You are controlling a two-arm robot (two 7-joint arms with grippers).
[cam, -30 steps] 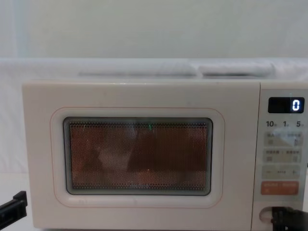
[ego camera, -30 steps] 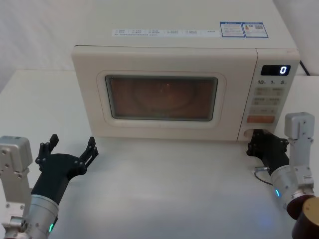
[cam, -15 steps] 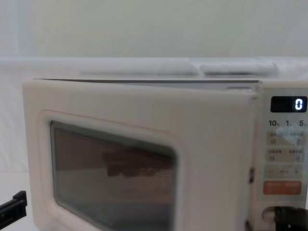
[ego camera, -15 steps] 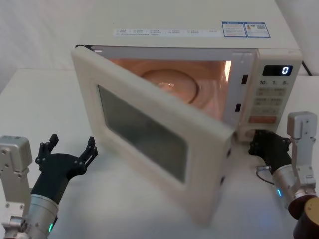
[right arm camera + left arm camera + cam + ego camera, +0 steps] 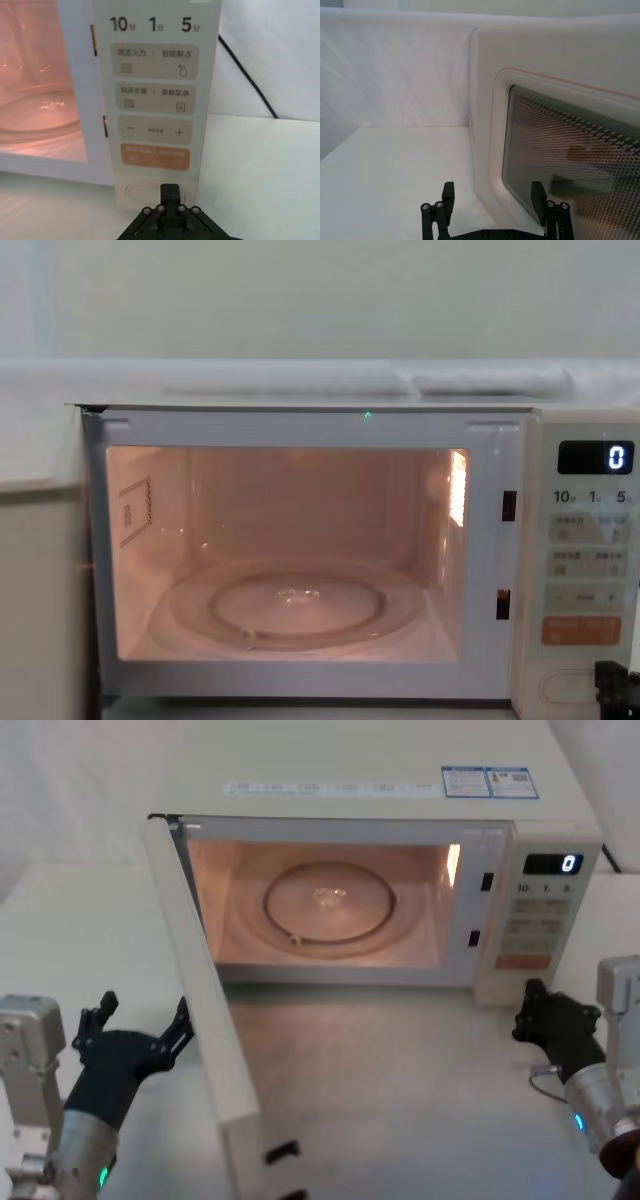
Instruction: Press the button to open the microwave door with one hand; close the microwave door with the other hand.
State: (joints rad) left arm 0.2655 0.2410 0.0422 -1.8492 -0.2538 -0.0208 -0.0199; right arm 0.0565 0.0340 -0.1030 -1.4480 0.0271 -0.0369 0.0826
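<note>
The microwave door (image 5: pixel 205 1020) stands swung wide open to the left, edge-on in the head view. Its outer face and dark window (image 5: pixel 560 150) show close in the left wrist view, and it sits at the left edge of the chest view (image 5: pixel 40 600). My left gripper (image 5: pixel 143 1012) is open on the table just left of the door, with the door's outer face a short way ahead of its fingertips (image 5: pixel 492 192). My right gripper (image 5: pixel 170 190) is shut, its tip a little in front of the cream pill-shaped button (image 5: pixel 140 191) at the foot of the control panel (image 5: pixel 565 687), not touching it.
The lit cavity holds a glass turntable (image 5: pixel 328 900). The display (image 5: pixel 553 863) reads 0. An orange key (image 5: pixel 155 156) sits above the button. A black cable (image 5: pixel 247 80) runs behind the microwave on the right. The white table (image 5: pixel 400 1090) lies open in front.
The door went from shut to half open to fully swung out leftward. My right gripper drew back slightly from the button. The left gripper stayed put.
</note>
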